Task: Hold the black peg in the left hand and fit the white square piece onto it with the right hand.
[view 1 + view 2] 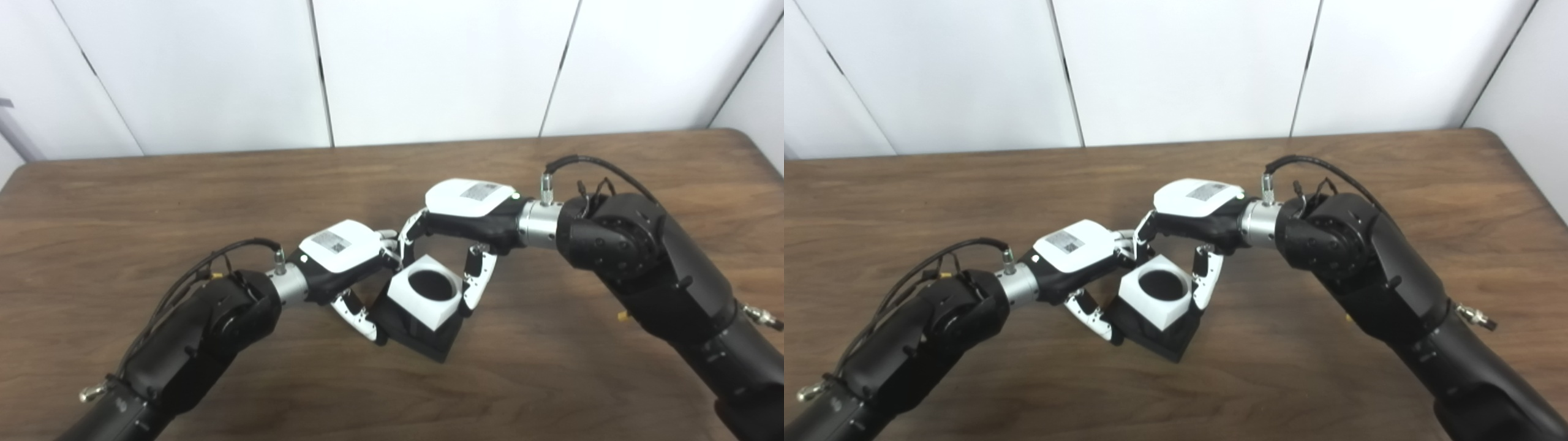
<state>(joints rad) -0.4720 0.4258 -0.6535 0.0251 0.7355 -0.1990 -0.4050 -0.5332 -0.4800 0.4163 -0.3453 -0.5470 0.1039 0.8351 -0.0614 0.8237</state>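
Both robot hands clasped: left robot hand (343,260) on black peg (422,334), right robot hand (468,211) on white square piece (427,294).

Black arms (661,269), silver wrists, white-backed robot hand (340,245), black cables

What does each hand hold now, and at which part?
The left hand grips the black square peg base by its sides; the right hand grips the white square piece with a round hole by opposite sides.
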